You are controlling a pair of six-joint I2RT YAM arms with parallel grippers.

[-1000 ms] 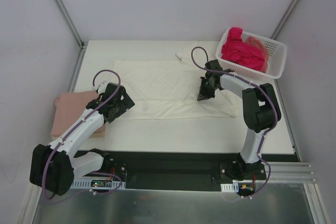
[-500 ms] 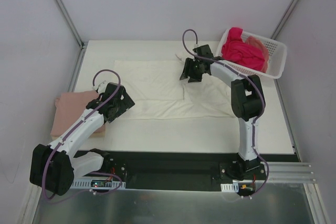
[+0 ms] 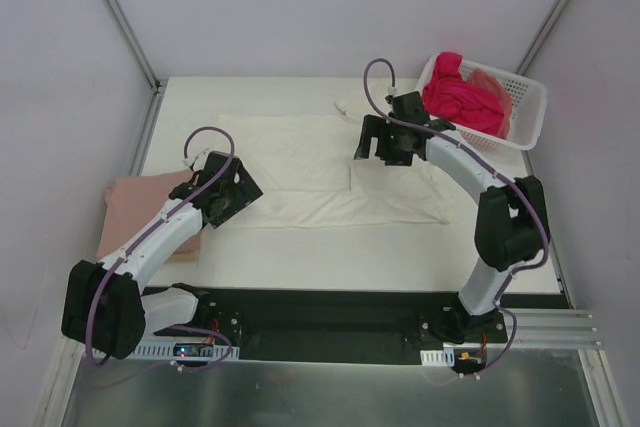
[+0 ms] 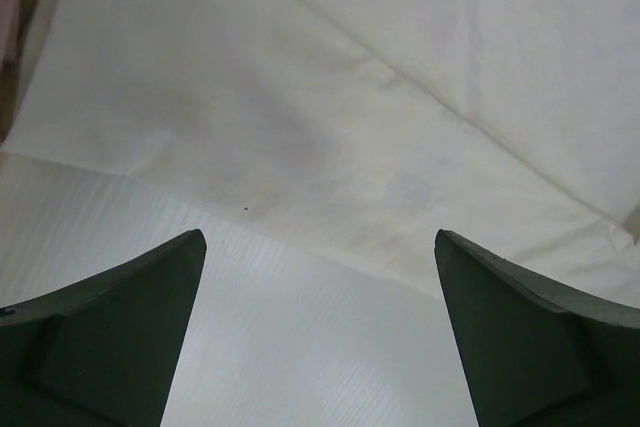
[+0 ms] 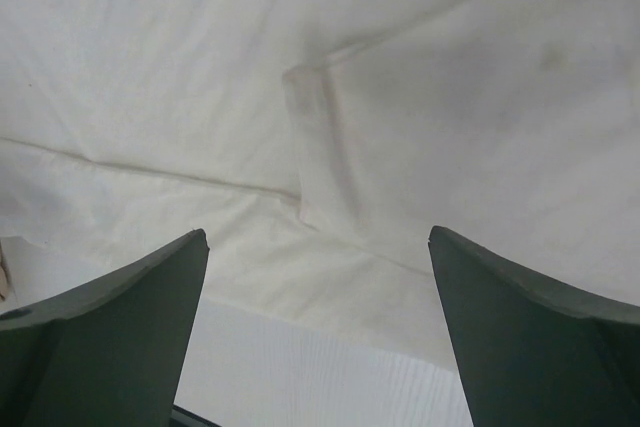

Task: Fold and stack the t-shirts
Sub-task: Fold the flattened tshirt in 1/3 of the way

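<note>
Cream-white t-shirt (image 3: 300, 172) lying flat on the table (image 3: 400, 247), partway through folding. Its long axis runs left to right, roughly parallel to the table's near edge, and it spans most of the space between the two arms. A layer of cloth from the right side lies doubled over the body. The edge of this layer forms a straight line near the middle of the garment, seen as a raised corner in the right wrist view (image 5: 300, 77). Which end carries the neck cannot be told.

The left gripper (image 3: 238, 195) hovers over the near-left hem, jaws spread wide and empty. The right gripper (image 3: 372, 147) is poised above the far middle of the cloth, just beside the fold line, jaws likewise apart and grasping nothing.

One dusty pink t-shirt (image 3: 135, 212) rests as a finished rectangle at the table's left edge, which suggests the stack is begun. A magenta t-shirt (image 3: 460, 102) and a peach t-shirt (image 3: 492, 82) remain heaped in the white basket (image 3: 525, 112) at far right. By this reading one garment is done, one is half folded and not yet stacked, and at least two are untouched.
</note>
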